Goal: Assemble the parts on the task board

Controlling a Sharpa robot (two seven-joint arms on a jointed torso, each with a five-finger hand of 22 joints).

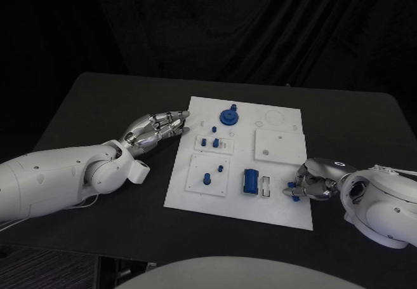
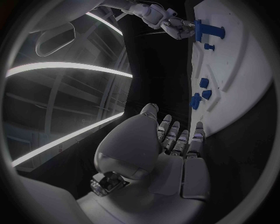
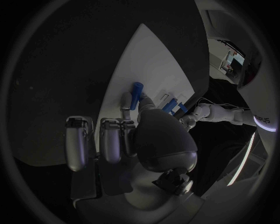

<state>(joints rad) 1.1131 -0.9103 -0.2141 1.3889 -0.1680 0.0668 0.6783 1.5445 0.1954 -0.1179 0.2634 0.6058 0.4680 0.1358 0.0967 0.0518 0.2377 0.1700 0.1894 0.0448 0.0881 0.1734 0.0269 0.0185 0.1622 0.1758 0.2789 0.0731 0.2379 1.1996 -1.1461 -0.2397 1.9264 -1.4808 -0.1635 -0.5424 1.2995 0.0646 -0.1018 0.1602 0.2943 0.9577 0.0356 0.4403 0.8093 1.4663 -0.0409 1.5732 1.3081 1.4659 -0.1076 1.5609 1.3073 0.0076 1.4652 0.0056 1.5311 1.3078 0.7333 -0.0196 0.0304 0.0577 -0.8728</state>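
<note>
- The right hand sat at the right edge of the white board, fingers pinched around a small blue peg (the right wrist view showed it best, the peg poking up out of the fingertips just over the board's rim).
- The left hand hovered above the black table just beside the board's left edge, fingers stretched out toward it and nothing in them.
- Other parts were already on the board: a blue round knob piece near the far edge, a couple of short blue pegs in the middle-left block, and a bigger blue block standing next to an open slot.
- My guess at the step: carrying that peg to its hole. To do it well I'd keep the peg upright, line it up over the hole before pushing down, and not squeeze so hard it tilts. The left hand could press on the board's edge so the board doesn't skate.
- The tabletop was matte black and looked pretty grippy; a dark curtain hung behind it.
</note>
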